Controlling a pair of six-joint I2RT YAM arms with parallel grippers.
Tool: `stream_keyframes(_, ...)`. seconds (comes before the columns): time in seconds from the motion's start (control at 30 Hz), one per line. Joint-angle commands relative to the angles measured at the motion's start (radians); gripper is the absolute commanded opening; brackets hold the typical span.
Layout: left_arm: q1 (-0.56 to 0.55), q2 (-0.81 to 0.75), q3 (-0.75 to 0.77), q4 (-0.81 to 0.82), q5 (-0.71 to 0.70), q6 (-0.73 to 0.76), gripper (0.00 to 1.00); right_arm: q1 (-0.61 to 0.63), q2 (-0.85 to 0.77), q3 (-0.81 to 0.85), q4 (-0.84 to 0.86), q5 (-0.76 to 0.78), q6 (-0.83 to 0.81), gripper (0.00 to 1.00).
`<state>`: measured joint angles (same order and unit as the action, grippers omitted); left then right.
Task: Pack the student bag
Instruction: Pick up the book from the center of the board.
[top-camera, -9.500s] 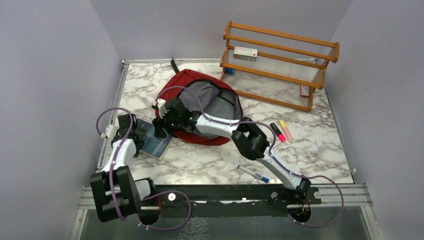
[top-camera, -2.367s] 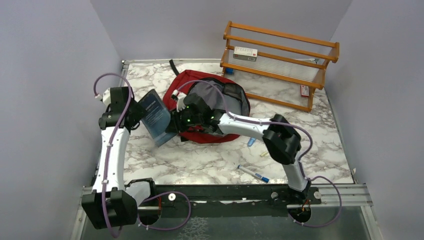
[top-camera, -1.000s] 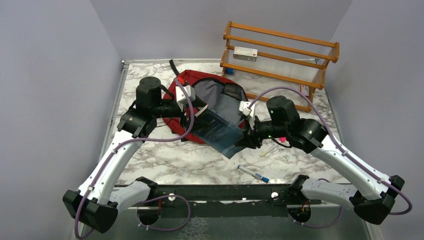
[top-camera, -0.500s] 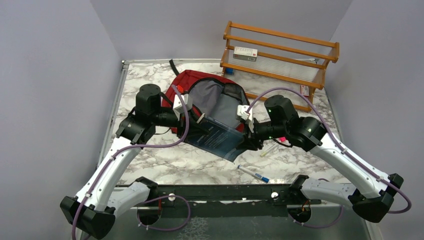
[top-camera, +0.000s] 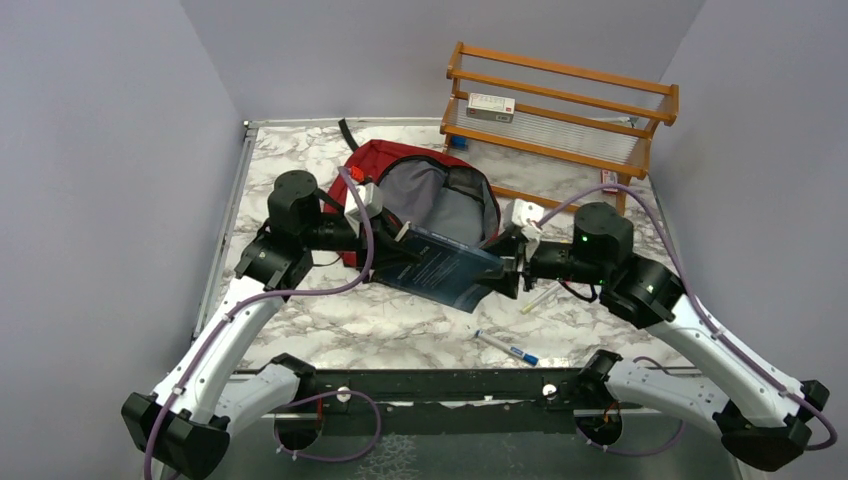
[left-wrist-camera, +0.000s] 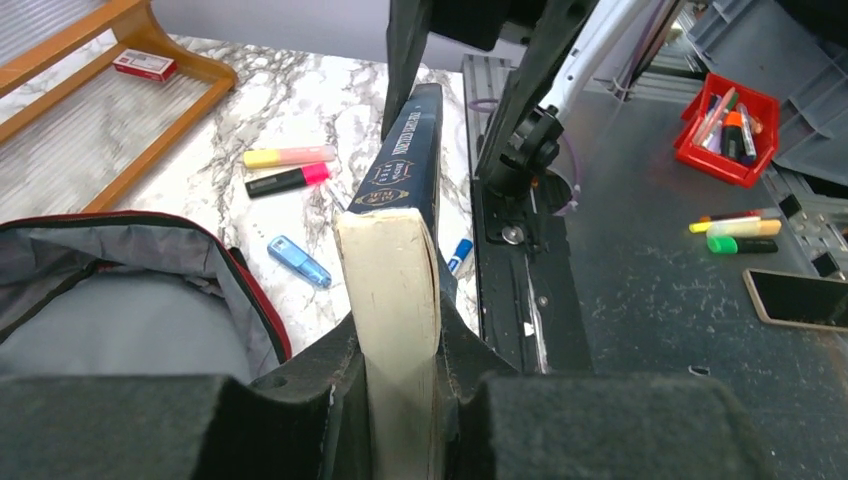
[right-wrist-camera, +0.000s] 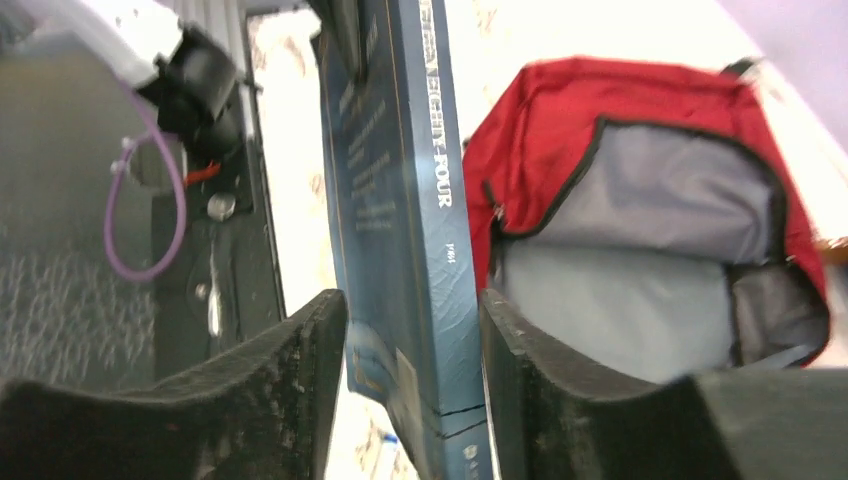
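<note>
Top external view: student bag (top-camera: 415, 195) lies at far-centre of the tabletop (top-camera: 300, 165), unzipped, w/ grey lining facing up. It is just near-left of the wooden rack (top-camera: 560, 150).

A dark blue book (top-camera: 440, 265) hangs betw. the two arms, over the bag's near-right rim and off the tabletop. L fingers (left-wrist-camera: 335, 400) are clamped on the book's left end, pressing both covers, w/ the cream page edge showing betw. them. R fingers (right-wrist-camera: 290, 370) straddle the book's right end. They are spread wider than the spine, so they look parted rather than pinching. Contact w/ the covers can't be made out.

Left wrist view shows a yellow highlighter (left-wrist-camera: 288, 156) and a pink highlighter (left-wrist-camera: 290, 180) side by side on the tabletop, right of the bag. A small blue stick (left-wrist-camera: 298, 260) lies near the bag's rim.

A pen w/ blue cap (top-camera: 505, 348) lies on the near tabletop, apart from the rest. A white box (top-camera: 490, 106) sits on the rack's upper shelf, and a small red box (left-wrist-camera: 145, 65) on a lower one.
</note>
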<state>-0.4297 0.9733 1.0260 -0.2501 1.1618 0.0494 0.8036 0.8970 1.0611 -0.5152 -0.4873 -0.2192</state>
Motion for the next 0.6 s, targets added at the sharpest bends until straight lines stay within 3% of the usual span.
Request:
stream_keyframes(0.0, 0.0, -0.068, -0.076, 0.332, -0.018, -0.179, 0.0, 0.004, -0.085, -0.078, 0.307, 0.084, 0.082, 0.6)
stream_keyframes(0.2, 0.0, -0.111, -0.147, 0.576, -0.092, -0.339, 0.0, 0.004, -0.195, -0.223, 0.531, 0.166, 0.171, 0.7)
stream_keyframes(0.57, 0.0, -0.177, -0.136, 0.629, -0.099, -0.356, 0.0, 0.004, -0.297, -0.376, 0.749, 0.409, 0.245, 0.74)
